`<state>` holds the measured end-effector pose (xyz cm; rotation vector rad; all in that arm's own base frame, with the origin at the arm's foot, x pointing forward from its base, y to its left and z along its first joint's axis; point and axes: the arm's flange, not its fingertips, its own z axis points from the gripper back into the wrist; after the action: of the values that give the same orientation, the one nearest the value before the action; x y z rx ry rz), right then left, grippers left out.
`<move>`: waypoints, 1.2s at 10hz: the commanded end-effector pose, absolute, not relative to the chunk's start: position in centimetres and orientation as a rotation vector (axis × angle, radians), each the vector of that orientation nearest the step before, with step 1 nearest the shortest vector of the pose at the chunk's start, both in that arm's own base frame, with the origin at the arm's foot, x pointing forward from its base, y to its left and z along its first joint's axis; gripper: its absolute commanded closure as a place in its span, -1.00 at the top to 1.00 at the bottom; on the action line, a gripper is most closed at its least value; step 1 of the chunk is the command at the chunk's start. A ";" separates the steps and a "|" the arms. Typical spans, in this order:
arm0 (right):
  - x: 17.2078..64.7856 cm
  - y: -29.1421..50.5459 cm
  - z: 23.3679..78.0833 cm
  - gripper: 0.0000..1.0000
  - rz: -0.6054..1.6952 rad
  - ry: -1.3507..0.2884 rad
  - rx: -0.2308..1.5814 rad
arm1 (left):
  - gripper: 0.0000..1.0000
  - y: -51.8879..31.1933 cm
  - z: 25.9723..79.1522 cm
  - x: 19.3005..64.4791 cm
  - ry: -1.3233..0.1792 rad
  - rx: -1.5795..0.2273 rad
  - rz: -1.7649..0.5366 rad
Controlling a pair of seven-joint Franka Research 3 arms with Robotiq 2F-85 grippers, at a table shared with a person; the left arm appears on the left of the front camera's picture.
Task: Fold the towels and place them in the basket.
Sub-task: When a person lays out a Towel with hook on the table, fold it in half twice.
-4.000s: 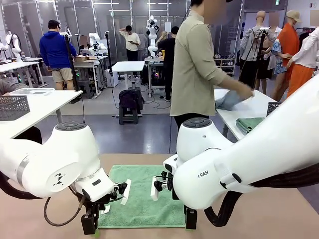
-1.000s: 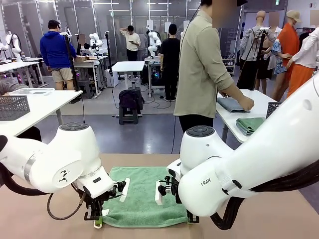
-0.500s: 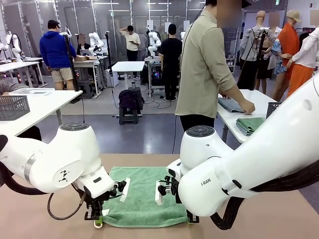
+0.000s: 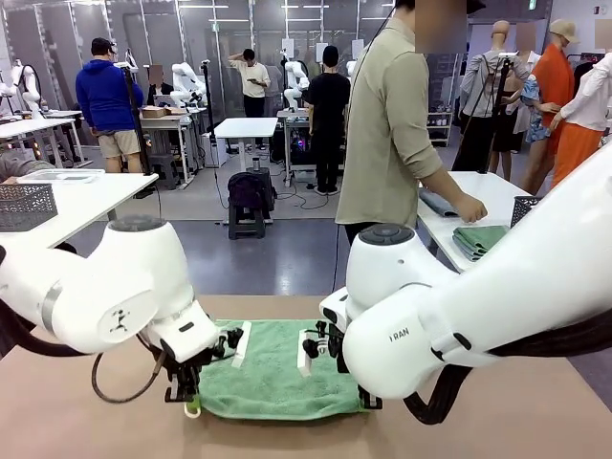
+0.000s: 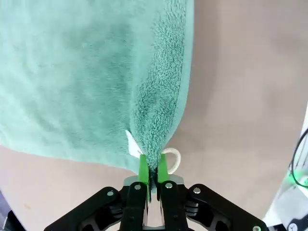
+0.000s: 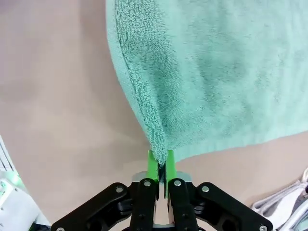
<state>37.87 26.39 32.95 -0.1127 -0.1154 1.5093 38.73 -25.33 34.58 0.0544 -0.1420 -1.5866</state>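
A green towel (image 4: 273, 371) lies spread on the brown table (image 4: 86, 411) between my two arms. My left gripper (image 4: 191, 402) is shut on its near left corner (image 5: 153, 155), where a small white loop and a tag stick out. My right gripper (image 4: 366, 400) is shut on the near right corner (image 6: 160, 144). Both pinched corners are lifted a little off the table, and the near edge curls up. The person's hand (image 4: 469, 207) rests on a folded grey towel (image 4: 438, 202) on the white table at the back right, beside a folded green towel (image 4: 478, 239). A dark mesh basket (image 4: 522, 207) stands at that table's far edge.
A second dark mesh basket (image 4: 26, 206) sits on a white table (image 4: 72, 196) at the left. The person (image 4: 392, 124) stands just beyond my table's far edge. Bare brown tabletop lies left and right of the towel.
Both grippers have closed on the towel's near corners. The person's hand has slid along the folded grey towel.
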 end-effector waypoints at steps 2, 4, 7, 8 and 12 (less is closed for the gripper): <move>38.4 26.1 35.8 -0.87 1.543 -0.121 -0.161 | -0.84 -25.2 38.1 39.6 -0.135 0.114 -1.607; 39.1 26.2 36.7 -0.87 1.546 -0.132 -0.173 | -0.84 -25.4 38.7 40.3 -0.133 0.111 -1.604; 41.2 26.2 38.1 -0.87 1.559 -0.134 -0.170 | -0.84 -25.3 40.2 42.4 -0.145 0.097 -1.600; 42.2 26.2 38.8 -0.87 1.564 -0.135 -0.173 | -0.84 -25.2 40.8 43.1 -0.143 0.098 -1.598; 45.5 26.5 41.0 -0.87 1.568 -0.125 -0.179 | -0.84 -25.5 43.3 47.7 -0.121 0.100 -1.588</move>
<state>44.39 26.45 40.69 -0.1668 -0.1485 1.5413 46.44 -25.19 43.02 0.0819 -0.1608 -1.5711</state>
